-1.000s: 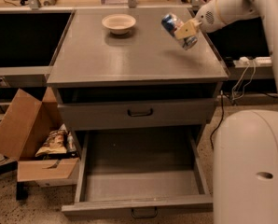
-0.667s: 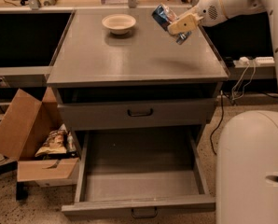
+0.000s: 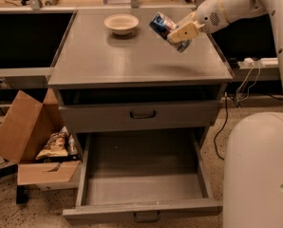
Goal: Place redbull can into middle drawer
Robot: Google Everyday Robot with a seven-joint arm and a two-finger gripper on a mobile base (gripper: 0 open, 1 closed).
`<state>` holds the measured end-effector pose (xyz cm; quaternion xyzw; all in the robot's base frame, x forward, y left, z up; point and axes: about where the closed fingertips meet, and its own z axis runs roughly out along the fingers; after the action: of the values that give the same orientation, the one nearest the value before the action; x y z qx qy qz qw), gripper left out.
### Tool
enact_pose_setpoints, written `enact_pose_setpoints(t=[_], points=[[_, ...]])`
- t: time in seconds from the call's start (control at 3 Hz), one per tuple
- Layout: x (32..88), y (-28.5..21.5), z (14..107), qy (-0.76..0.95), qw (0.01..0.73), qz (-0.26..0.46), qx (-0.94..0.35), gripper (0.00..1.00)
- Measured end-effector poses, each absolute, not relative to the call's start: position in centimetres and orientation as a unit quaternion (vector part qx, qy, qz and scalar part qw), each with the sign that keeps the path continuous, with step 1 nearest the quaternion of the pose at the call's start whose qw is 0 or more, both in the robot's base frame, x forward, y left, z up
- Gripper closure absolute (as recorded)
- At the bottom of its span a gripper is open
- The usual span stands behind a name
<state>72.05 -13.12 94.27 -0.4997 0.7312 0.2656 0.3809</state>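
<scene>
Our gripper [image 3: 177,33], fingers [image 3: 185,31] clamped on the tilted redbull can [image 3: 160,23], has lifted it leftward above the worktop [image 3: 132,61] near the bowl [image 3: 121,23]; we still must lower it into the open middle drawer [image 3: 141,191]

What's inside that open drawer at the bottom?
The middle drawer shows only bare grey floor; the strip behind its front wall is hidden. The hand holds the redbull can above the cabinet top.
</scene>
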Motion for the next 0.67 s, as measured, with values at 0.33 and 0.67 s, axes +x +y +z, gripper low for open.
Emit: enact_pose_setpoints(t=[0.33, 0.67], points=[[67.3, -11.7, 95.1, 0.690, 0.359, 0.261, -0.572, 1.00], [62.5, -10.8, 95.9, 0.669, 0.339, 0.240, -0.616, 1.00]])
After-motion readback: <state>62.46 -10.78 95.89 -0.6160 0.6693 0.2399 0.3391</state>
